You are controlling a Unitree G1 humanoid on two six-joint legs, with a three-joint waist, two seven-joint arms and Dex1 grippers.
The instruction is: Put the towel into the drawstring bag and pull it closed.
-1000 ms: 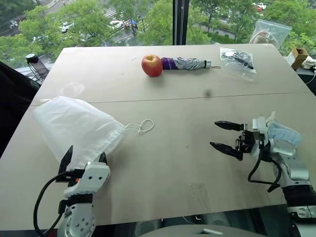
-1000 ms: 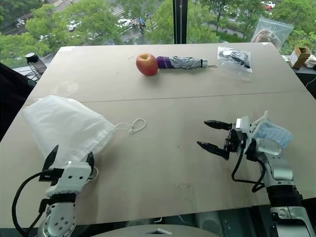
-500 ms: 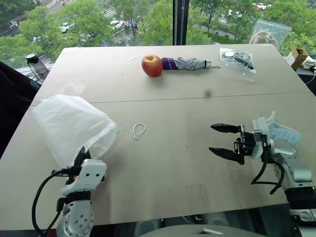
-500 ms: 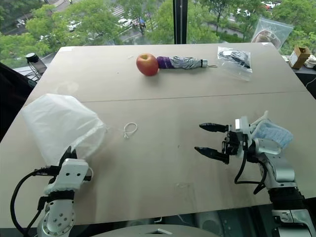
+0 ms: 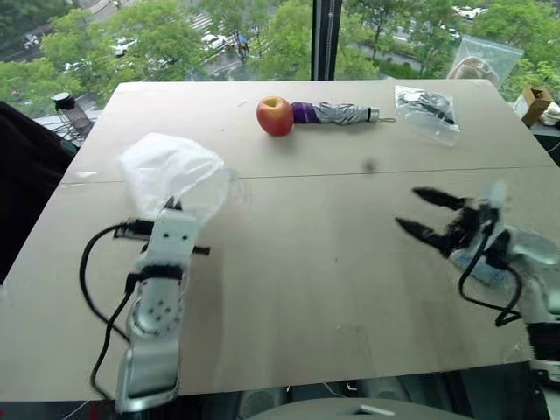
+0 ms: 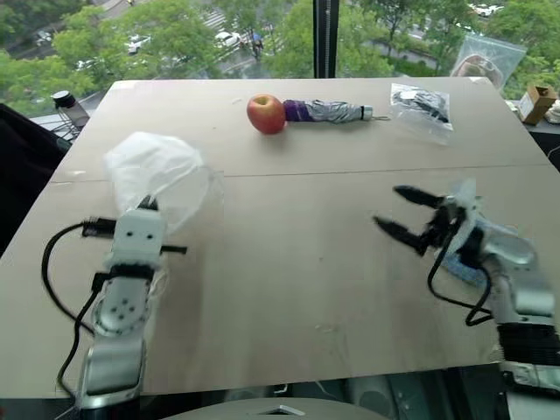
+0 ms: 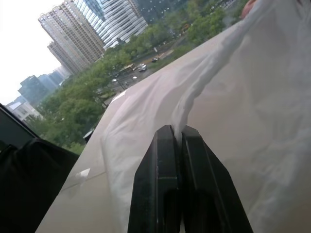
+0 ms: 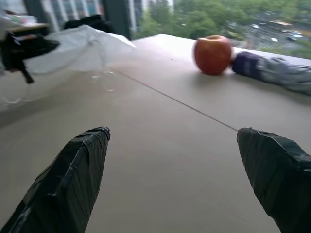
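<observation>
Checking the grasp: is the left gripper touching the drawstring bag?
Touching. In the left wrist view the left gripper has its jaws shut on a fold of the drawstring bag, white fabric pinched between them.

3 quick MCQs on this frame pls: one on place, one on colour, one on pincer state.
1. The round red apple on the tan table lies
A. touching the folded purple-grey umbrella
B. inside the bag
C. at the near edge

2. The thin translucent drawstring bag is
A. blue
B. white
C. black

3. The left pincer is
A. wide open
B. shut on the bag fabric
C. holding the apple

Key:
1 A, apple and umbrella end meet at the far side.
2 B, pale see-through fabric.
3 B, the wrist view shows cloth pinched between closed fingers; the right pincer is open.
</observation>
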